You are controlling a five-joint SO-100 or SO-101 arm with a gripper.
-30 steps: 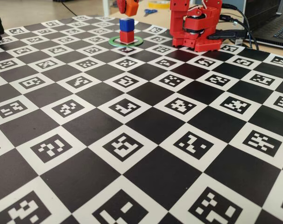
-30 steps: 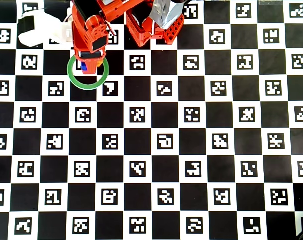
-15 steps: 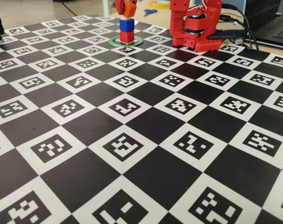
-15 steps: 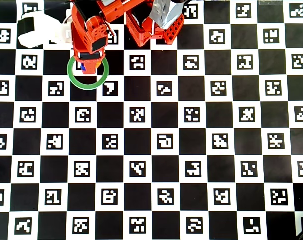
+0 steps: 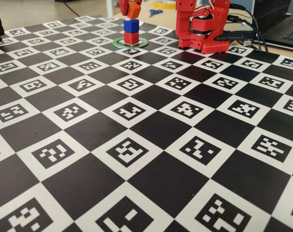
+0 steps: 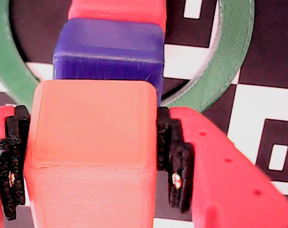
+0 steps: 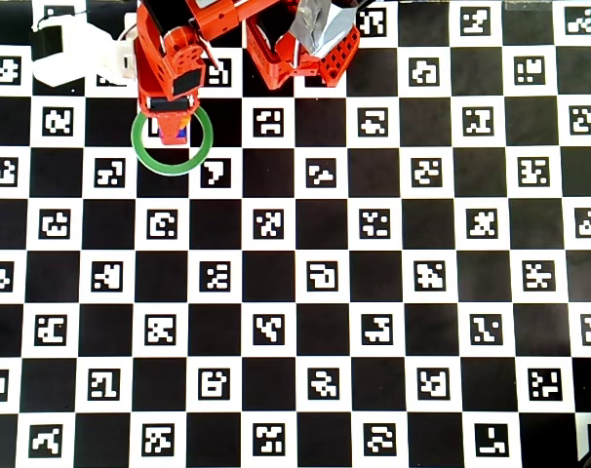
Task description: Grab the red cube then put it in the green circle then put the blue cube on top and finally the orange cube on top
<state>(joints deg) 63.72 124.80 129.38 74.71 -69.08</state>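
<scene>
Checkerboard sheet (image 5: 151, 188) of black squares and printed white marker squares covered the desk from its near edge to the far one, bare over most of its near and middle stretch in the fixed view. Toward the far edge, left of the red arm base (image 5: 203, 26), lay the thin flat green ring (image 5: 118, 43) with an open centre. Inside it stood the small matte red plastic cube (image 5: 131, 37), and the small deep-blue plastic cube (image 5: 131, 25) sat squarely on top of it. Above that stack, apart from the blue cube, hung the red two-finger pincer (image 5: 129, 8), clenched on the small bright-orange plastic cube (image 5: 135, 8). In the wrist view the orange cube (image 6: 89, 147) filled the gap between the fingers, its sides pressed by the black pads (image 6: 175, 164), with the blue cube (image 6: 110, 54) and a strip of the red cube (image 6: 118, 12) below and the green ring (image 6: 229, 57) around them. From overhead, the pincer (image 7: 171, 122) covered the stack within the ring (image 7: 193, 161), near the sheet's far left corner.
</scene>
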